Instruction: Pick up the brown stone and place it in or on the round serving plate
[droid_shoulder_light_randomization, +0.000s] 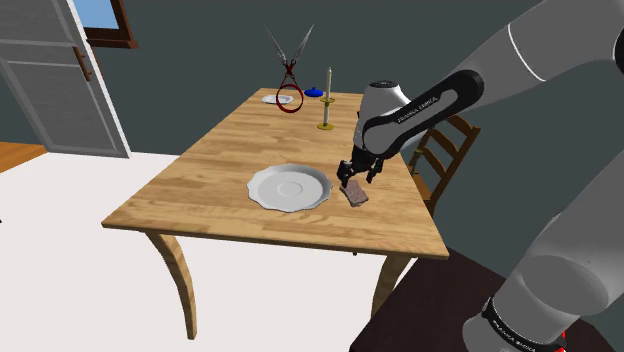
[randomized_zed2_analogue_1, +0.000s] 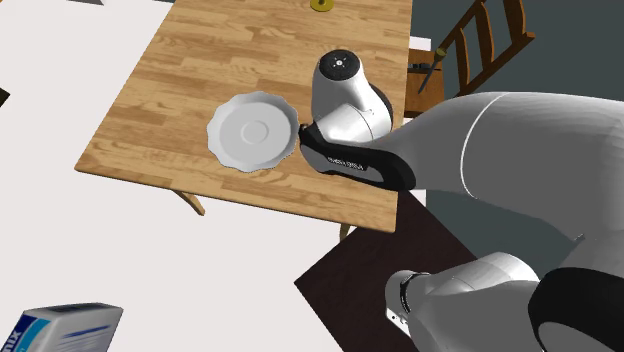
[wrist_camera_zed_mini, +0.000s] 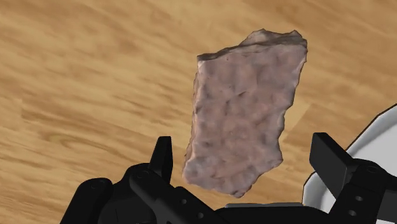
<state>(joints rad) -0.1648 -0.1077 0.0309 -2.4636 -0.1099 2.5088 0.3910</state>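
My fingers stand apart, black and blocky, aimed down at the desk with its warm wood grain. Between them, touched by neither, lies the brown stone, a rough, pitted slab with ragged edges. My arm bends steeply down over it. Just beside the stone sits the white round plate, its rim scalloped.

From beside the arm, looks down across the counter. From above it, steeply onto the same counter and plate. From the wrist, very close to the wood.
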